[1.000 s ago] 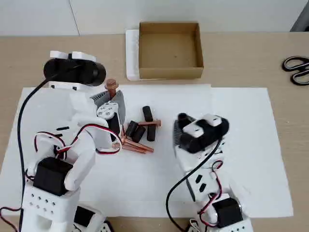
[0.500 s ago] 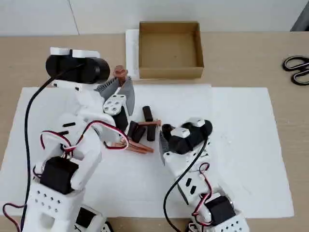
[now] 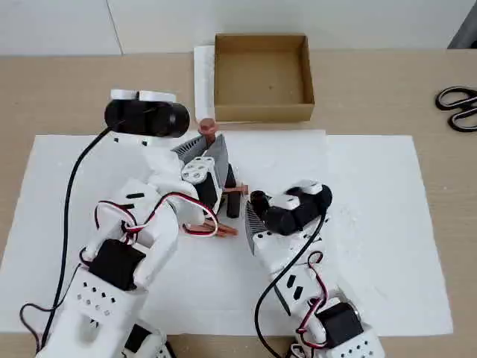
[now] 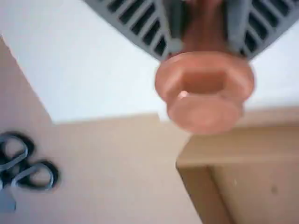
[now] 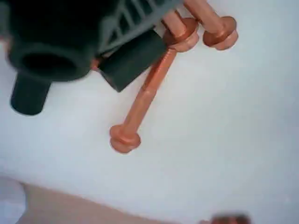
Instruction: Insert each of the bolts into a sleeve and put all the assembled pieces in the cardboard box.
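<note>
While the left gripper (image 3: 206,142) clamps a bolt (image 3: 207,124), we note the cardboard box (image 3: 261,113) just beyond its tips; the right gripper (image 3: 255,205) hangs beside the parts pile (image 3: 233,203). Left wrist: jaws tight on the shank, head sticking out, box corner ahead. Right wrist: we judge it closed on a black sleeve (image 5: 46,58), bore open, probably to take the bolt; loose bolts (image 5: 145,98) lie just past it.
</note>
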